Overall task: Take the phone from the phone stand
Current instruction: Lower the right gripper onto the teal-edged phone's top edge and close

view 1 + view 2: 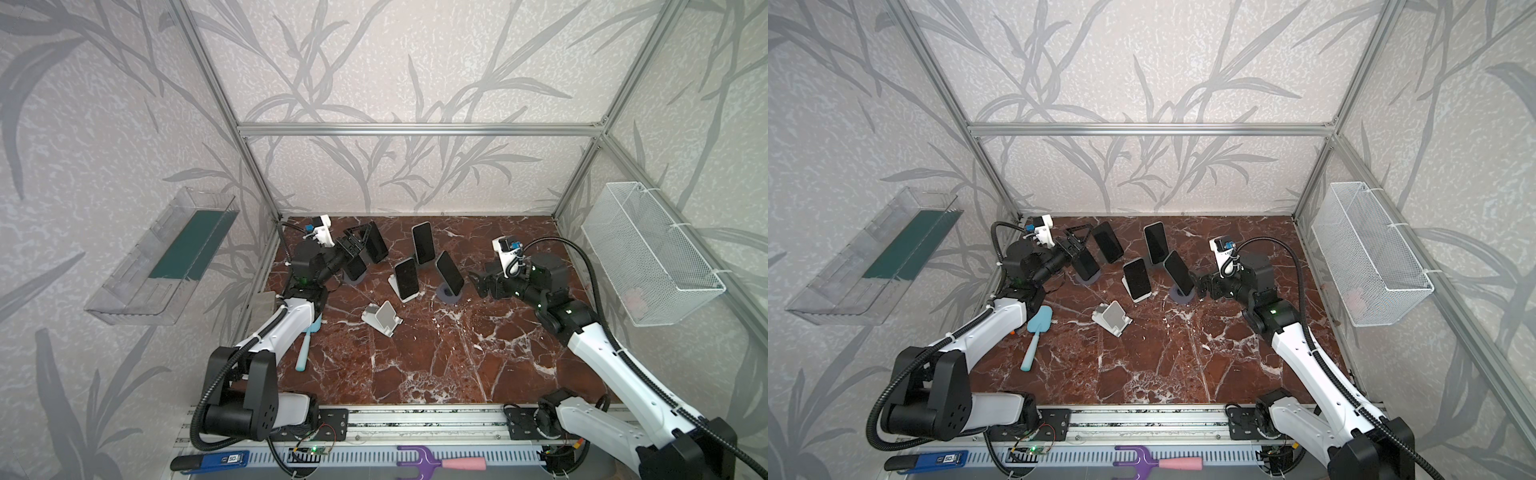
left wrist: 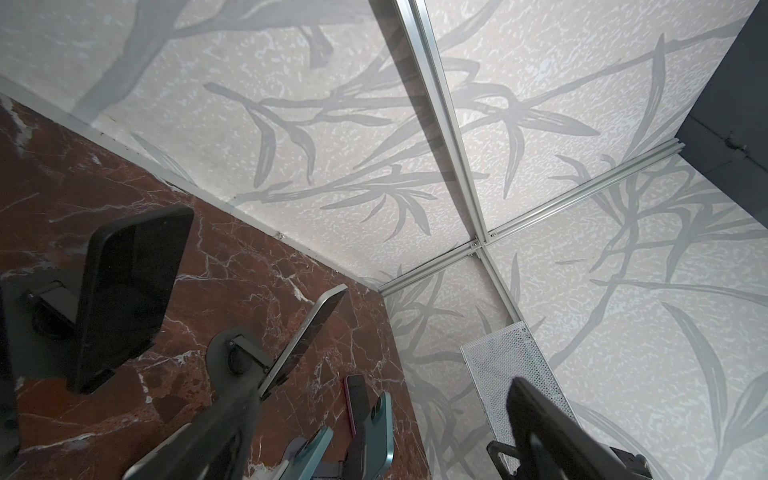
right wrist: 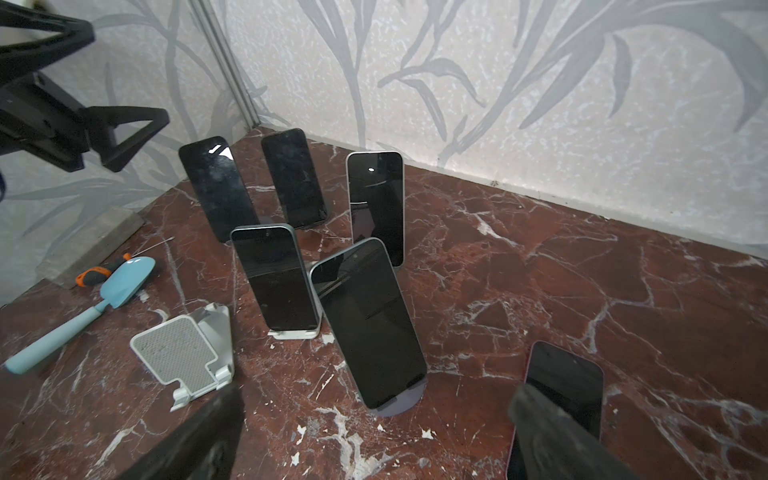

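Nearest on the marble desk [image 1: 436, 365] lies an empty white stand [image 1: 382, 318]. Further back the right claw [image 1: 476, 283] gapes, released and empty, beside the phone [image 1: 450, 273] leaning on its round grey phone stand [image 1: 449, 297]. Farthest, the left claw [image 1: 358, 241] hangs released beside two black phones [image 1: 376, 243].

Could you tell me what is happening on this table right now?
The robot is taking phones off stands. One white stand sits empty, and a phone lies flat on the marble table beside the open right gripper. The left gripper, also open and holding nothing, hovers near the far-left phone. Five in all are still on stands.
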